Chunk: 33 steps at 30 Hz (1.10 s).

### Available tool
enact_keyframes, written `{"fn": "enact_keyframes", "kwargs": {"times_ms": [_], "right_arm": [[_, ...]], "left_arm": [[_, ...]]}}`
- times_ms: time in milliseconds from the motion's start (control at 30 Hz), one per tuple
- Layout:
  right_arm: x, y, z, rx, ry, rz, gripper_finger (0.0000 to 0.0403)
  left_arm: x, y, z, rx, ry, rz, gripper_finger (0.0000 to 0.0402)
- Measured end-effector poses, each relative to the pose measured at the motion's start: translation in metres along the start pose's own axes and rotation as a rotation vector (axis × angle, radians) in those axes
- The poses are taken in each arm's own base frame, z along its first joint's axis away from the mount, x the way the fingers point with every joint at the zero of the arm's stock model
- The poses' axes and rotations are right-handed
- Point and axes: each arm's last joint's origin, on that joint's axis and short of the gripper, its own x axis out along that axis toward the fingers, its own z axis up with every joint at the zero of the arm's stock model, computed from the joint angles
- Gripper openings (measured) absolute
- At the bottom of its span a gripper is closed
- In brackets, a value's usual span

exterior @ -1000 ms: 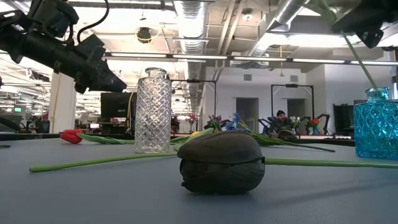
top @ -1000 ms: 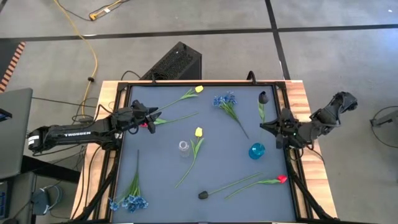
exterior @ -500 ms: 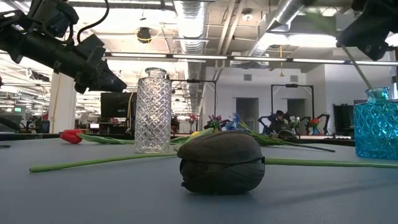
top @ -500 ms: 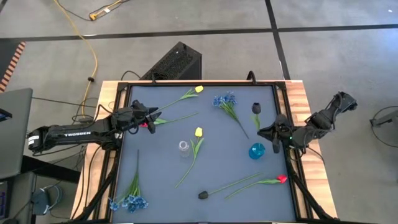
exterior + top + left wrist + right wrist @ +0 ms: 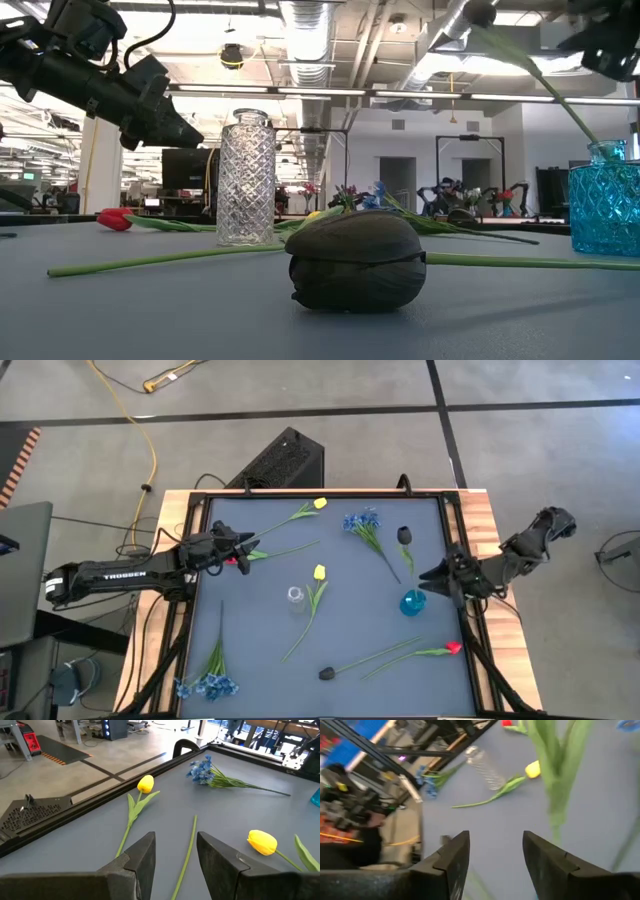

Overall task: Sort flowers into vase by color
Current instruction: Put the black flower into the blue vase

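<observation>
A dark tulip (image 5: 404, 535) stands with its stem in the blue vase (image 5: 412, 602) and leans toward the far left; its head (image 5: 478, 12) shows high in the low view. My right gripper (image 5: 428, 575) hovers open just right of that vase, and the tulip's green leaf (image 5: 555, 775) lies ahead of its fingers. My left gripper (image 5: 247, 550) hangs open above the stem (image 5: 187, 850) of a red tulip (image 5: 232, 560) at the left edge. The clear vase (image 5: 295, 597) stands mid-table.
Lying on the mat are two yellow tulips (image 5: 320, 503) (image 5: 319, 572), blue blossoms at the far side (image 5: 362, 520) and the near left (image 5: 205, 685), and another dark tulip (image 5: 325, 673) and a red tulip (image 5: 453, 648) near the front edge.
My right gripper has opened, let go of the dark tulip, and rolled at the wrist beside the blue vase. The tulip's head has swung toward the table's left and near side, and the flower now leans in the blue vase on its own.
</observation>
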Motion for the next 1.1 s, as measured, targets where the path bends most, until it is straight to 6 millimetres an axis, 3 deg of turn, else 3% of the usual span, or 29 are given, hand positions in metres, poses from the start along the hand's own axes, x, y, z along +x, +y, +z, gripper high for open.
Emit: {"fn": "enact_keyframes", "kwargs": {"times_ms": [233,467,867,1100], "right_arm": [[0.0,0.019,0.011,0.041,0.013,0.045,0.0198],[0.026,0.051,0.013,-0.059,0.038,0.098,0.0189],[0.079,0.085,-0.006,-0.084,0.233,0.072,0.0188],[0.105,0.11,-0.028,-0.118,0.365,0.084,0.0188]], "left_arm": [[0.0,0.0,0.0,0.0,0.0,0.0,0.0132],[0.0,0.0,0.0,0.011,0.0,0.0,0.0132],[0.0,0.0,0.0,0.002,-0.002,-0.001,0.0132],[0.0,0.0,0.0,0.003,-0.003,-0.008,0.0132]]}}
